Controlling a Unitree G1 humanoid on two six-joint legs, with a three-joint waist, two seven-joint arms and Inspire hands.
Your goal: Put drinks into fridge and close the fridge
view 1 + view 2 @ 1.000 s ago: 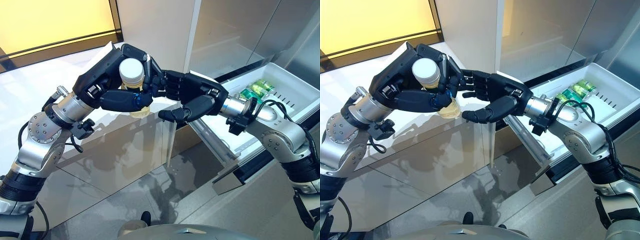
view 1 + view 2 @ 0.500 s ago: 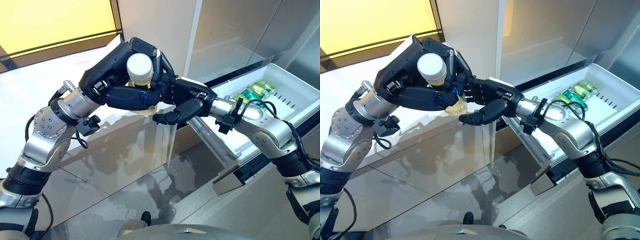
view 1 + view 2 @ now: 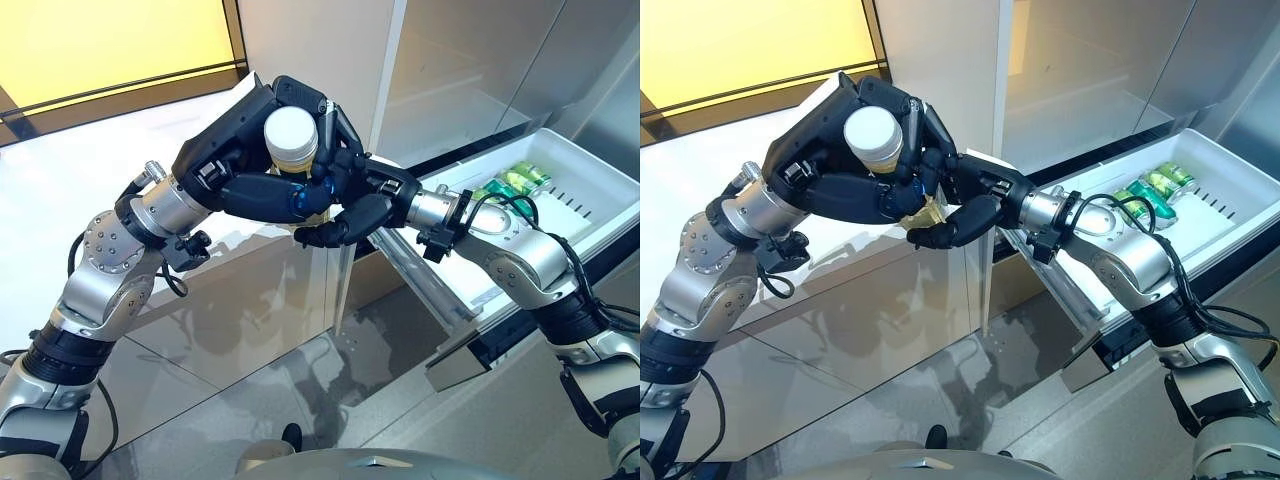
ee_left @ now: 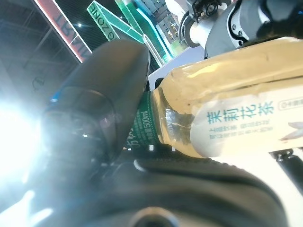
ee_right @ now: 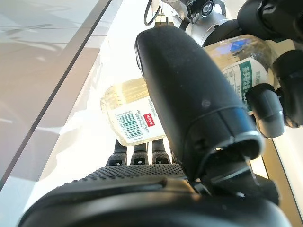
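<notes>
Right hand (image 3: 962, 205) now cupped under bottle (image 3: 292, 150), left hand (image 3: 250, 165) clamped around it.

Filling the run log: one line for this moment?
left hand: holding bottle | right hand: open, moving in to bottle | drawer: open, cans inside

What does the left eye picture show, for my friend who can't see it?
The left hand grips a pale drink bottle with a white cap, and the right hand is still open by its lower end. Behind, an open fridge drawer holds green cans.
</notes>
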